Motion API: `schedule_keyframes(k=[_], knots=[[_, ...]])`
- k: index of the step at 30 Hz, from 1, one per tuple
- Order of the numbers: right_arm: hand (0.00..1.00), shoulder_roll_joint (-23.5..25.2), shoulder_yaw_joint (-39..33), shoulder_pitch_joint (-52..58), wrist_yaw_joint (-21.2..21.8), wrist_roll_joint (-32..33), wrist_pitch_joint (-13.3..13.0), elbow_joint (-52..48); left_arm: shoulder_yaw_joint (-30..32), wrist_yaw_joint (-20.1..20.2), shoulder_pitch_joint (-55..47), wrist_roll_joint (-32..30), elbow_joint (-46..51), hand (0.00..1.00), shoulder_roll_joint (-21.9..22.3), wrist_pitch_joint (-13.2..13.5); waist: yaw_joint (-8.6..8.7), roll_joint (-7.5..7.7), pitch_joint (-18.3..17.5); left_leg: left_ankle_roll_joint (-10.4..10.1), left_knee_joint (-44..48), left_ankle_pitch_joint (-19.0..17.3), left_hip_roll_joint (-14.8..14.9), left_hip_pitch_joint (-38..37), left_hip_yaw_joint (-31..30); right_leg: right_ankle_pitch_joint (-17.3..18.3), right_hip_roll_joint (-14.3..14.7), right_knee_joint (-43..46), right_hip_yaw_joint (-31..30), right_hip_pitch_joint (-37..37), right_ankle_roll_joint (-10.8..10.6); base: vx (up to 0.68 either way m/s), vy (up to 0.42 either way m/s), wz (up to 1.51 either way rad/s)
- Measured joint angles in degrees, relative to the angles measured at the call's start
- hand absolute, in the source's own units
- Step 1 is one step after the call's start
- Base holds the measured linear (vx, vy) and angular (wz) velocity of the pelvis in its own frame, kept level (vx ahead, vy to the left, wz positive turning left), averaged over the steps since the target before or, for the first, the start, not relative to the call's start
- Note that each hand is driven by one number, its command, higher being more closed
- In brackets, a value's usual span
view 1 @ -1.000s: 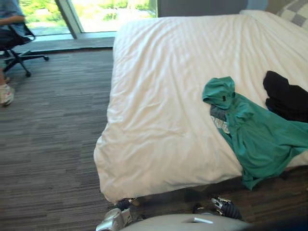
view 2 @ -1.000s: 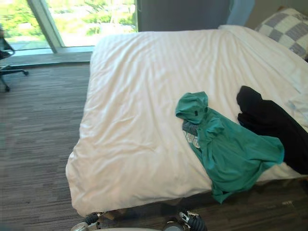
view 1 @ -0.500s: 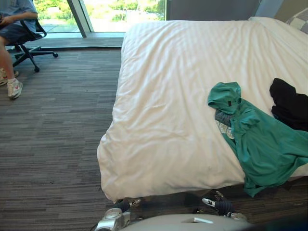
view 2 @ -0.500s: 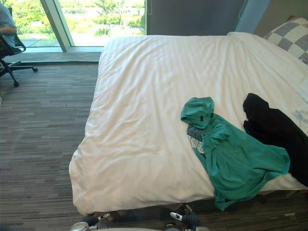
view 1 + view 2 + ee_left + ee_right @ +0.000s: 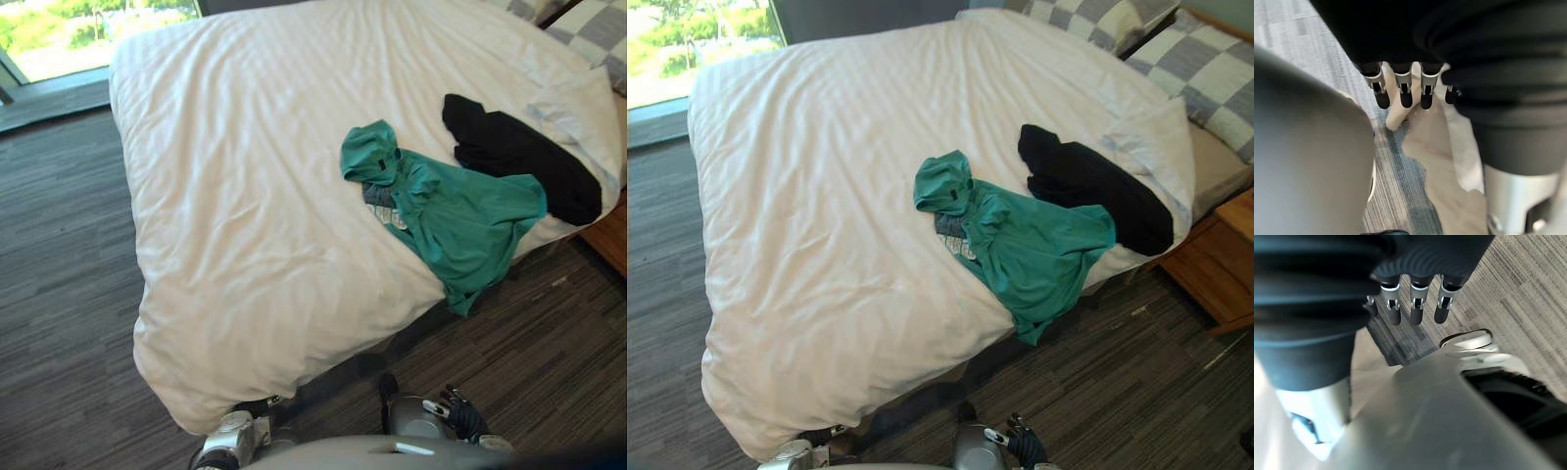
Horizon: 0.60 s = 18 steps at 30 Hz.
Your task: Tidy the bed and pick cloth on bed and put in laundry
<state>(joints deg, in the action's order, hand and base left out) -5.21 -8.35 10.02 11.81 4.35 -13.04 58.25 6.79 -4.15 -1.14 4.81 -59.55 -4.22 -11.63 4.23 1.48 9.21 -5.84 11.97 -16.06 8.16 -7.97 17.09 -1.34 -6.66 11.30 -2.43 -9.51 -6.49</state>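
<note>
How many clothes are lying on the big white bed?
2. A green hoodie lies near the edge of the bed, its bottom hanging over the side. A black garment lies right beside it, toward the pillows. Something smaller could be hidden under them.

White wrinkled duvet point(image 5: 245, 215) ahead of the left hand point(image 5: 1400, 93) lies bare. Ahead of the right hand point(image 5: 1418, 308), 2 obstacles cover it: green hooded top point(image 5: 460, 215), black crumpled cloth point(image 5: 519, 157).

The bed point(image 5: 1218, 168) carries a rumpled white duvet point(image 5: 813, 215). From its middle, a green hooded top point(image 5: 1029, 250) lies toward 4 o'clock, with its lower part draped over the bed's edge. A black garment point(image 5: 1087, 184) lies at the top's 2 o'clock, just beside it. Checked pillows point(image 5: 1215, 73) sit at 1 o'clock.
</note>
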Motion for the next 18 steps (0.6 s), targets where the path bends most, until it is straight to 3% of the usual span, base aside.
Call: schedule_keyframes(k=[1,2,3,4,5,6,7,8,9,10,11,12,13,15,16,17,18], knots=[[0.0,-0.2,0.21,0.09,-0.28,0.01,-0.38,-0.06,0.15,-0.06,-0.02,0.03,0.01,0.0,0.15,-0.43,0.02,-0.31,0.0,0.39,-0.81,0.6,0.2,-0.2,2.42,-3.18,0.32,-2.32,1.99,-0.21,0.57,-0.2,-0.029,-0.82],[0.0,-0.53,0.49,0.0,-0.72,-0.01,-0.59,-0.39,0.88,-0.06,-0.18,0.01,0.13,0.0,0.49,-0.53,-0.5,-1.57,0.52,0.87,-1.4,1.18,1.17,-0.23,5.21,-3.39,0.56,-2.0,4.41,-0.95,3.2,-0.2,-0.036,-0.85],[0.0,-0.6,0.38,-0.28,-0.86,0.0,-0.69,-0.9,1.62,-0.1,-0.2,-0.03,0.23,0.0,0.62,-0.55,-0.52,-1.44,0.68,0.62,-1.46,1.38,1.39,-0.4,6.24,-0.32,0.36,2.95,6.78,-2.4,4.73,-0.12,-0.049,-0.86],[0.0,-0.15,0.39,0.63,-1.12,0.51,-1.19,-2.14,2.36,-0.16,-0.57,-0.02,0.33,0.0,0.66,-0.54,-0.32,-1.28,0.72,0.14,-1.73,1.65,1.88,-1.44,7.94,5.23,-0.42,13.0,10.91,-3.86,5.98,-0.05,-0.075,-0.72],[0.0,0.26,0.66,1.64,-1.27,0.96,-1.51,-2.45,2.44,-0.29,-0.73,-0.03,0.35,0.0,0.56,-0.52,-0.19,-0.93,0.62,-0.14,-1.7,1.75,1.81,-2.74,9.27,7.39,-1.31,15.92,13.03,-3.43,5.93,-0.04,-0.086,-1.15],[0.0,0.19,0.96,1.81,-1.38,0.99,-1.72,-2.36,3.06,-0.83,-0.42,-0.13,0.22,0.0,0.65,-0.44,-0.46,0.49,0.45,-0.32,-1.71,1.68,0.55,-4.35,10.93,8.12,-0.32,15.06,14.67,-3.13,6.92,-0.02,-0.071,-0.96],[0.0,0.08,1.06,1.88,-1.41,0.99,-1.74,-2.22,3.25,-0.89,-0.39,-0.18,0.15,0.0,0.53,-0.44,-0.5,0.75,0.57,0.2,-1.79,1.45,0.32,-4.33,10.78,7.89,-0.02,14.33,14.39,-3.11,7.28,-0.14,-0.041,-1.28],[0.0,-0.48,1.89,1.5,-1.65,0.97,-1.92,-2.24,3.84,-1.05,-0.06,-0.55,-0.15,0.0,0.61,-0.4,-0.77,0.57,0.66,2.27,-3.17,0.33,-1.98,-3.42,9.24,5.57,1.75,8.65,11.0,-2.87,6.96,-0.2,-0.01,-1.57],[0.0,-2.07,1.67,-0.07,-1.56,0.92,-1.81,-2.31,4.7,-1.1,-0.46,-0.46,0.05,0.0,2.51,-0.07,-2.17,-2.8,0.36,4.94,-5.84,2.14,-2.58,-1.64,8.1,4.54,4.29,9.47,10.29,-4.17,7.82,-0.23,-0.024,-1.76],[0.0,-2.02,1.72,-0.28,-1.68,0.94,-1.69,-2.28,5.47,-1.15,-0.72,-0.4,0.2,0.0,2.55,0.28,-1.79,-2.31,0.49,3.02,-5.67,3.05,-2.21,-1.7,10.95,8.77,2.25,19.19,12.78,-6.01,9.87,-0.1,-0.071,-1.38],[0.0,-1.51,1.51,0.56,-2.03,1.04,-1.74,-2.06,4.45,-1.18,-0.84,-0.51,0.35,0.0,1.49,0.3,-0.62,-1.42,0.7,2.97,-5.1,3.13,-2.7,-2.15,12.1,14.39,-2.91,29.76,15.52,-4.66,9.23,-0.02,-0.147,-0.87],[0.0,-0.56,2.02,1.21,-1.98,0.82,-1.7,-1.74,4.4,-1.16,-1.29,-0.34,0.23,0.0,0.74,0.73,-0.6,0.19,-0.25,2.67,-3.62,2.92,-2.81,-2.52,14.26,16.22,-7.08,30.14,16.97,-1.25,7.32,0.03,-0.168,-0.85],[0.0,0.22,1.92,1.66,-1.81,0.16,-1.68,-1.24,4.55,-1.15,-1.34,-0.31,0.23,0.0,0.44,0.97,-0.91,1.75,-0.95,2.26,-2.7,2.64,-3.18,-2.37,15.45,16.7,-7.54,28.28,17.45,-0.73,5.21,-0.03,-0.169,-1.32],[0.0,-0.82,2.59,0.25,-1.85,-0.57,-1.6,-0.83,3.12,-1.09,-0.1,0.38,-0.22,0.0,0.13,1.12,-2.2,0.91,-0.63,3.58,-1.79,1.34,-2.87,0.42,13.31,15.69,-1.48,14.49,14.61,2.59,6.82,-0.15,-0.151,-1.54],[0.0,-1.16,2.44,-1.29,-1.69,-0.63,-1.57,-0.44,2.32,-1.14,-0.13,0.48,-0.2,0.0,0.26,1.2,-2.28,-0.49,-0.12,3.83,-2.94,1.65,-3.44,0.91,11.84,13.68,-0.3,11.67,13.96,3.36,7.18,-0.22,-0.092,-1.25],[0.0,-1.59,2.77,-2.04,-1.6,-0.66,-1.45,0.35,1.52,-1.15,-0.04,0.8,-0.22,0.0,0.32,1.23,-1.3,-0.61,1.07,4.64,-3.91,3.82,-3.57,2.0,12.14,9.29,2.08,6.37,12.74,4.8,7.96,-0.22,-0.043,-1.02],[0.0,-1.72,2.83,-2.39,-1.48,-0.66,-1.36,0.29,0.96,-1.12,-0.03,0.86,-0.05,0.0,0.21,1.25,-1.61,-1.5,0.78,5.6,-3.16,6.43,-2.76,3.17,13.87,7.25,4.17,1.74,11.68,6.39,7.51,-0.24,-0.04,-0.88]])
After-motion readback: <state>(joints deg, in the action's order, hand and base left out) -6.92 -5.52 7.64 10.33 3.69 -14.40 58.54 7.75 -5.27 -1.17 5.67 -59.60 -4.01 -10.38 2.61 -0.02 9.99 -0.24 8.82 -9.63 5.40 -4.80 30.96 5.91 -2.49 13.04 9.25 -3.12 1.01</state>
